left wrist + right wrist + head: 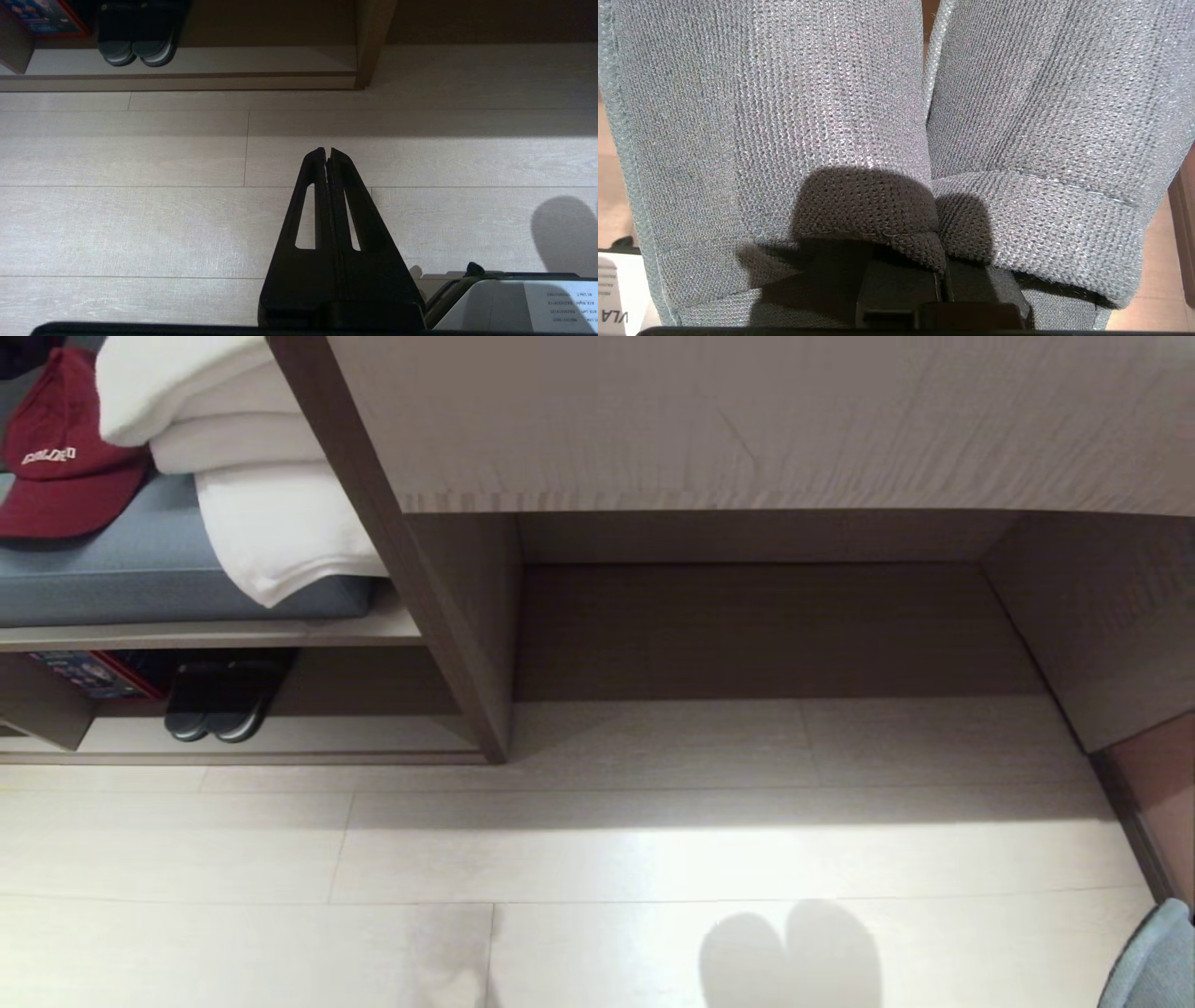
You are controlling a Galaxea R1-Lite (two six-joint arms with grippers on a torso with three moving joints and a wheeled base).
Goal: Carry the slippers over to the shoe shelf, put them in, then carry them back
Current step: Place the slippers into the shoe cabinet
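Between the right gripper's (941, 280) clenched fingers, the slippers (784, 121) gripped by their bands, left gripper (328, 151) clamped empty above the floor (140, 210), shoe shelf (747, 625) in the head and left wrist views.

Black slotted fingers (308, 200) — white labelled housing (514, 303)

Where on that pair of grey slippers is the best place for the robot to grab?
On the wide fabric bands, pinched together from the open end. The right gripper is shut on the slippers right there; the soft knit folds between its fingers, so both hang as one bundle.
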